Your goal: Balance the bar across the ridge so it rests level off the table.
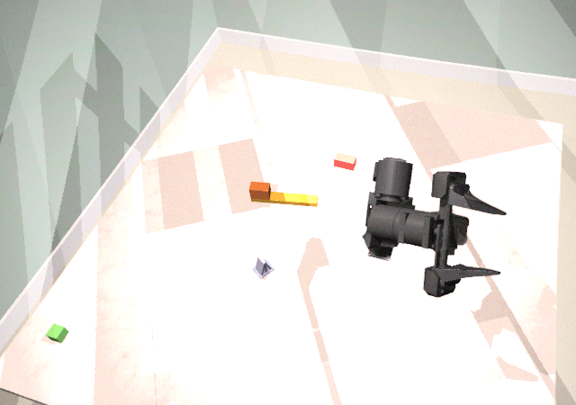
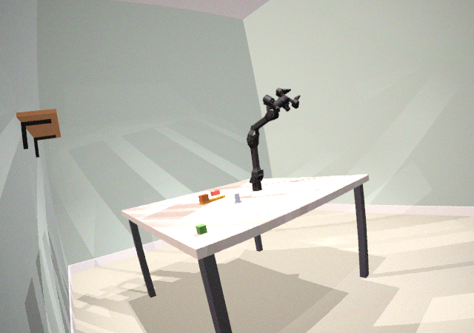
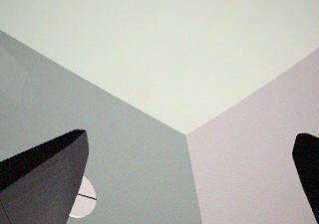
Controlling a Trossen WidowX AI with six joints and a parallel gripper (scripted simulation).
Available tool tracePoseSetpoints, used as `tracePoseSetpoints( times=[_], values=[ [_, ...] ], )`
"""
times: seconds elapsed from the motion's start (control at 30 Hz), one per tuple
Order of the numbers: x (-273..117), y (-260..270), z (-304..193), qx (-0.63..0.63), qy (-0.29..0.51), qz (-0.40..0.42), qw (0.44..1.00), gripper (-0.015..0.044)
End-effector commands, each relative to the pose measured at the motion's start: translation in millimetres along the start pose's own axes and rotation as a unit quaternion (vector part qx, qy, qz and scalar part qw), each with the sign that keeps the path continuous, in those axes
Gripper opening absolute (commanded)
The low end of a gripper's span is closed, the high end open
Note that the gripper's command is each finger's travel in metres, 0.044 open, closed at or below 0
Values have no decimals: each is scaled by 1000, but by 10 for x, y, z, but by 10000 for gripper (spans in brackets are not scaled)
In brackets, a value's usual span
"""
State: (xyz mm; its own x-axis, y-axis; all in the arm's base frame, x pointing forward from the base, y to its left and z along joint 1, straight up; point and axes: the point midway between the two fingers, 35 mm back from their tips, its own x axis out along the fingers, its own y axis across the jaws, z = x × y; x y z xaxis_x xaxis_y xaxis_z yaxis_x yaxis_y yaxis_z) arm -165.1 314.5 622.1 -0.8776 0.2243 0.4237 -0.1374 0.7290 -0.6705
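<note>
A yellow bar [image 1: 295, 199] [image 2: 218, 197] lies flat on the table [image 1: 209, 326] [image 2: 283, 203], with an orange-brown block [image 1: 259, 190] [image 2: 204, 198] on its one end, the left end in the top view. A small grey-lilac ridge [image 1: 263, 268] [image 2: 237, 198] stands on the table apart from the bar, with nothing across it. My gripper [image 1: 502, 243] [image 2: 295, 93] [image 3: 190, 143] is wide open and empty, raised high above the table and pointing away from the bar and ridge. The wrist view shows only the two fingers and a pale round disc against the walls and ceiling.
A red block [image 1: 345, 162] [image 2: 215, 192] lies near the bar. A green block [image 1: 57, 332] [image 2: 201, 229] lies near a table corner, far from the arm. A brown wall shelf [image 2: 47, 123] hangs at the left in the exterior view.
</note>
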Motion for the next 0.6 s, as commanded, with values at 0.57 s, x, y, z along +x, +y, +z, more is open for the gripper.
tracePoseSetpoints(
  times=[0.57],
  values=[
    [-504, 415, -507, 145, 128, 60, 979, 315]
  ],
)
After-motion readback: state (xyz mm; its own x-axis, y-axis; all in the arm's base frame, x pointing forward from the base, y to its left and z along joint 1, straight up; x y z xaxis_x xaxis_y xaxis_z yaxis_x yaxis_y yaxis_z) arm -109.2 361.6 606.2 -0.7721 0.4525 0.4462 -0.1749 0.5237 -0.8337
